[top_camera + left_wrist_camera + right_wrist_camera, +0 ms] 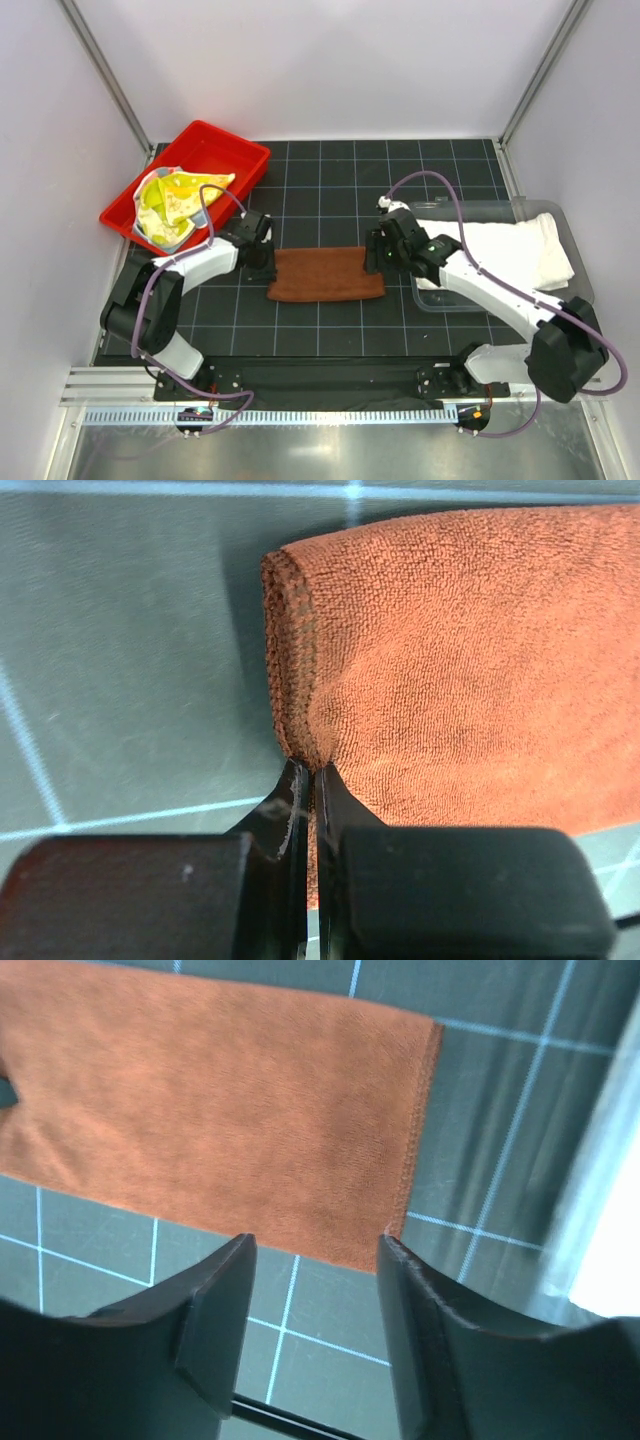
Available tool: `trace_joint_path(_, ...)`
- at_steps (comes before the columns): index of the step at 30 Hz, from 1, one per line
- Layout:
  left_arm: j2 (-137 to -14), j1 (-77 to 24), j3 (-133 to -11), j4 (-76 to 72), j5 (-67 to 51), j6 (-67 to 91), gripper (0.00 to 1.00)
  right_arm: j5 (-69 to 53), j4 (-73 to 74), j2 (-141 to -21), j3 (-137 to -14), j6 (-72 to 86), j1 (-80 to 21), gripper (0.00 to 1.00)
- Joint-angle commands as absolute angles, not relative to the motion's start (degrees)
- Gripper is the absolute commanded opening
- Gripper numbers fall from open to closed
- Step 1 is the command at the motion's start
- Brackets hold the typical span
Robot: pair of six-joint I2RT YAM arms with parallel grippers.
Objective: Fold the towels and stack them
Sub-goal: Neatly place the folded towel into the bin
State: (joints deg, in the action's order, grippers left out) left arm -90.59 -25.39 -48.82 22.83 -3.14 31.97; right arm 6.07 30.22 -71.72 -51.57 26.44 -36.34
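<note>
While low, left arm [205, 262] at towel [325, 275]

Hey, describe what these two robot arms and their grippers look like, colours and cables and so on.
Both the left arm and right arm have white link shells and bulky black joints. A mauve-grey cable loops along each. The left gripper and right gripper are black, with two flat, tapering fingers.

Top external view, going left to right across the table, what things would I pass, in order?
red tray holding the yellow-green towel → brown towel, flat on the mat → clear bin holding the white towel
</note>
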Motion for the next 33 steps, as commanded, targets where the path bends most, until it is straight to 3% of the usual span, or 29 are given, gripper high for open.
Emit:
trace_joint_path(1, -88.77, -25.14, -49.84, 30.4, 6.4, 30.24, 0.0, 4.31, 24.1, -74.7, -50.54, 29.96, -36.65, 0.61)
trace_joint_path(8, -87.98, -24.44, -48.6, 34.71, 11.34, 31.46, 0.0, 2.55, 20.66, -84.71, -51.07, 35.33, -36.65, 0.71)
trace_joint_path(22, -87.45, -24.17, -49.31, 35.16, 10.02, 31.9, 0.01, -2.9, 8.88, -94.57, -48.78, 36.21, -36.65, 0.66)
trace_joint_path(32, -87.27, -24.08, -49.22, 34.37, 8.44, 33.05, 0.0, -3.87, 9.23, -95.54, -47.72, 36.91, -36.91, 0.45)
trace_joint_path(33, -87.45, -24.17, -49.04, 33.93, 8.09, 33.39, 0.01, -3.95, 9.14, -96.06, -47.64, 37.09, -37.0, 0.4)
